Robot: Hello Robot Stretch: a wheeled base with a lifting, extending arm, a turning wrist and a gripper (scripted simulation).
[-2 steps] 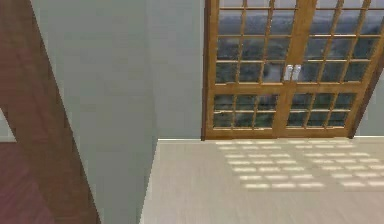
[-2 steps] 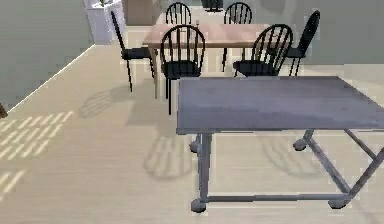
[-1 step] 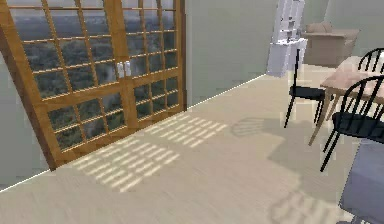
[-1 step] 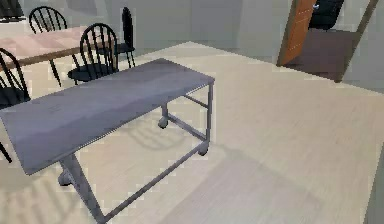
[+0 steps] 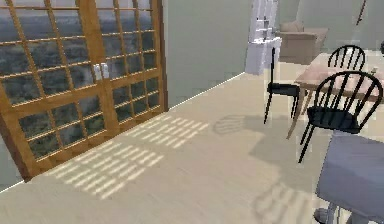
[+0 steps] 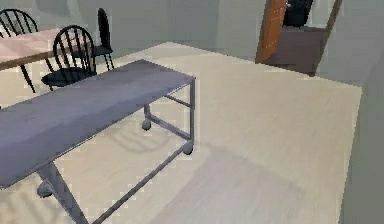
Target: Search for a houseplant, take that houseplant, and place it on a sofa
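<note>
Houseplant: I cannot tell where it stands from these views, so I judge the search to be the step in hand, with taking and placing not yet begun. The state of the jaws cannot be told either.

Closest to the robot is a grey tabletop (image 6: 90,100) on a metal frame with small wheels (image 6: 187,148), stretching from eight o'clock toward twelve o'clock in the arm side view. Its corner sits at five o'clock in the forward view. Beyond it, at three o'clock in the forward view, black chairs (image 5: 345,105) stand around a wooden table (image 5: 335,68). Wood-framed glass doors (image 5: 80,80) take up nine to eleven o'clock. Far off at one o'clock is a beige upholstered piece (image 5: 300,42), possibly a sofa, though I cannot be sure. A doorway (image 6: 300,40) opens at one o'clock in the arm side view.

What could go wrong:
- Driving ahead or turning tight could clip the grey frame. On wheels, it would likely roll and shift.
- The gap between frame and chairs looks narrow, so a chair leg could catch the base.
- Veering toward ten o'clock risks bumping the glass doors.
- A quick sweep could pass over a small houseplant, or mistake the beige piece for the goal.

No brand, label or writing can be read anywhere.
</note>
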